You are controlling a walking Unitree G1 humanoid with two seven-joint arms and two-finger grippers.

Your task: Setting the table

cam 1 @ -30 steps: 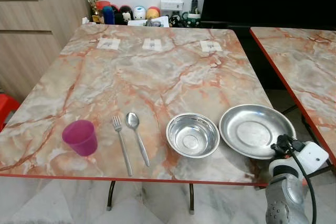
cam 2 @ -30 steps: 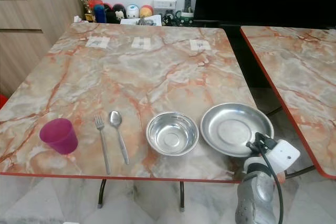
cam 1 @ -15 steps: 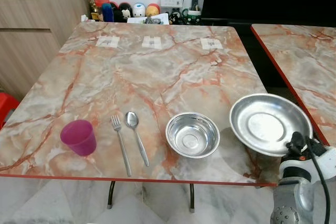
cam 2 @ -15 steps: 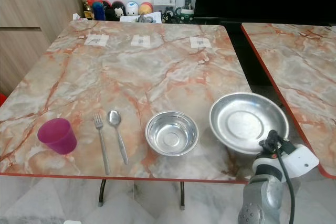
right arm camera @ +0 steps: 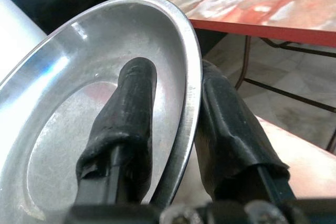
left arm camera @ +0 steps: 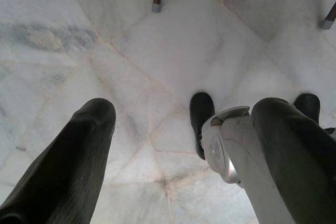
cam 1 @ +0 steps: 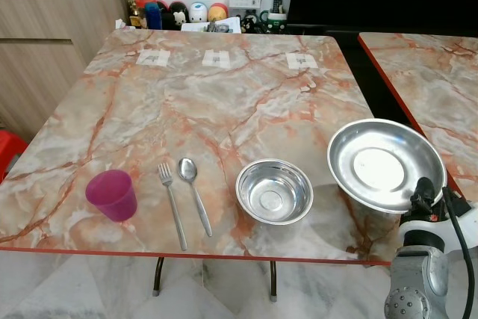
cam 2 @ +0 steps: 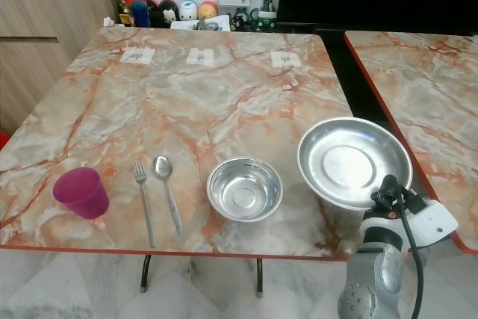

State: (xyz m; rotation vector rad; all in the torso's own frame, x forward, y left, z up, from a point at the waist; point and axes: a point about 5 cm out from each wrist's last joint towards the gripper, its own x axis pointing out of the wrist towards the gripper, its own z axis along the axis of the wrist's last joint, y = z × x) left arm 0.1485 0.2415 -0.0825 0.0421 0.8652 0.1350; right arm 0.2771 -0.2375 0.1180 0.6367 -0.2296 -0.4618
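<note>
My right gripper [cam 1: 423,189] is shut on the near rim of a shiny steel plate [cam 1: 385,163], held tilted above the table's front right corner. In the right wrist view the two black fingers [right arm camera: 131,108] pinch the plate rim [right arm camera: 191,93] between them. A steel bowl [cam 1: 274,191] sits on the marble table [cam 1: 216,102] just left of the plate. Left of the bowl lie a spoon [cam 1: 193,192] and a fork [cam 1: 172,202], side by side. A purple cup [cam 1: 112,194] stands near the front left. My left gripper [left arm camera: 184,124] hangs open over the marble floor.
Three small paper tags [cam 1: 216,57] lie along the table's far side. A second marble table [cam 1: 429,72] stands to the right across a narrow gap. A wooden cabinet [cam 1: 45,42] is at the left, and toys and bottles [cam 1: 179,14] line the wall behind.
The steel plate has gone from lying flat on the table to being lifted and tilted in my right gripper, a little farther to the right. The camera has shifted slightly.
</note>
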